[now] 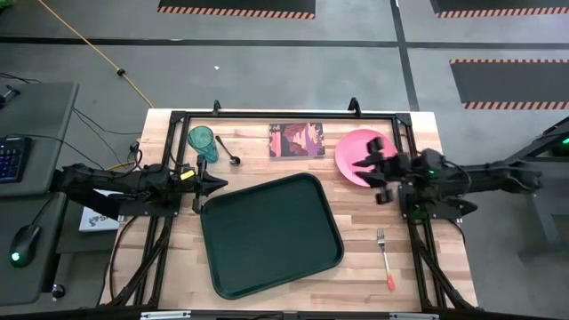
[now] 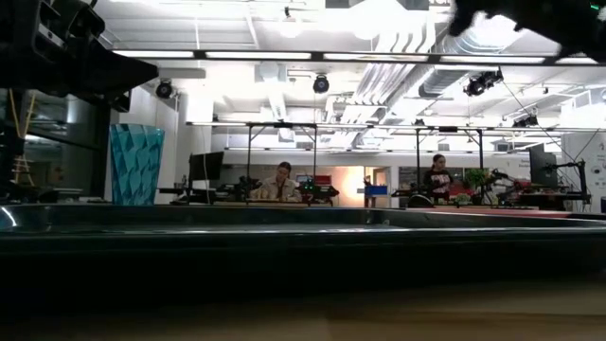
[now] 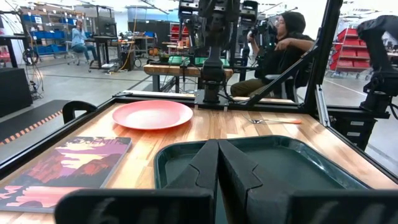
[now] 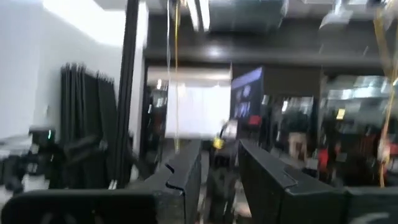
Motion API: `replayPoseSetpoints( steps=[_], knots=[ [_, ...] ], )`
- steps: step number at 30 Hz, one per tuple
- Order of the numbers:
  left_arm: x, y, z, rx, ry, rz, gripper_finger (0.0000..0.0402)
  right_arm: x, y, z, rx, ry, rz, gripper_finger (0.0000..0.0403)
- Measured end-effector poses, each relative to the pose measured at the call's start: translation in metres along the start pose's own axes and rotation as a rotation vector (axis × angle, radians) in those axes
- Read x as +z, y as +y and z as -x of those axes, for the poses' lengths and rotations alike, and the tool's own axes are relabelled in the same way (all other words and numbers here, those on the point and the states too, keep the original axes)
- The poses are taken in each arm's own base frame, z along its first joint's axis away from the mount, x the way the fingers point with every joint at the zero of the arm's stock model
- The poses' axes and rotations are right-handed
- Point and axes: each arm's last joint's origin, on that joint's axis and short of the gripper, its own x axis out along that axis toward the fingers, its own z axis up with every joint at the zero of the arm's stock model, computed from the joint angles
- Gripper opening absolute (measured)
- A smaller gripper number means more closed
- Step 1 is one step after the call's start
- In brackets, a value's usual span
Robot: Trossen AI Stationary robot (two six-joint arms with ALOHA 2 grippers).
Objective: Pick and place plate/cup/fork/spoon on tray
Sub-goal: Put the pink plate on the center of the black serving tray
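Note:
The pink plate lies flat at the table's far right, also seen in the left wrist view. The dark green tray lies in the middle. The teal cup stands upright at the far left, with the dark spoon beside it. The orange-handled fork lies near the front right. My left gripper is shut and empty at the tray's left rim. My right gripper is open and empty, raised above the plate's right part.
A dark-red book-like picture lies flat at the far edge between the spoon and the plate. A black frame runs around the table's edges. People sit and stand in the room beyond the table.

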Motion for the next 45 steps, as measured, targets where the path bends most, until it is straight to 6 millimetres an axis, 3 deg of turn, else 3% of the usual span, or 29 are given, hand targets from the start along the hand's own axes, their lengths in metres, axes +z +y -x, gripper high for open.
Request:
replayPoseSetpoints(
  steps=[6, 11, 15, 21, 28, 39, 45],
  knots=[
    [0.000, 0.000, 0.000, 0.000, 0.000, 0.000, 0.0000, -0.003, -0.014, -0.044, -0.085, 0.286, 0.023, 0.0099],
    [0.000, 0.000, 0.000, 0.000, 0.000, 0.000, 0.0000, 0.000, -0.023, -0.058, -0.192, 0.712, -0.017, 0.0099],
    [0.000, 0.000, 0.000, 0.000, 0.000, 0.000, 0.0000, -0.007, -0.019, -0.049, -0.306, 1.087, -0.245, 0.0099],
    [0.000, 0.000, 0.000, 0.000, 0.000, 0.000, 0.0000, -0.049, 0.002, -0.020, -0.485, 1.416, -0.406, 0.0099],
    [0.000, 0.000, 0.000, 0.000, 0.000, 0.000, 0.0000, -0.076, 0.008, -0.005, -0.626, 1.483, -0.321, 0.0108],
    [0.000, 0.000, 0.000, 0.000, 0.000, 0.000, 0.0000, -0.101, -0.002, -0.008, -0.744, 1.531, -0.215, 0.0223],
    [0.000, 0.000, 0.000, 0.000, 0.000, 0.000, 0.0000, -0.124, -0.005, -0.009, -0.794, 1.598, -0.065, 0.0245]
  ],
)
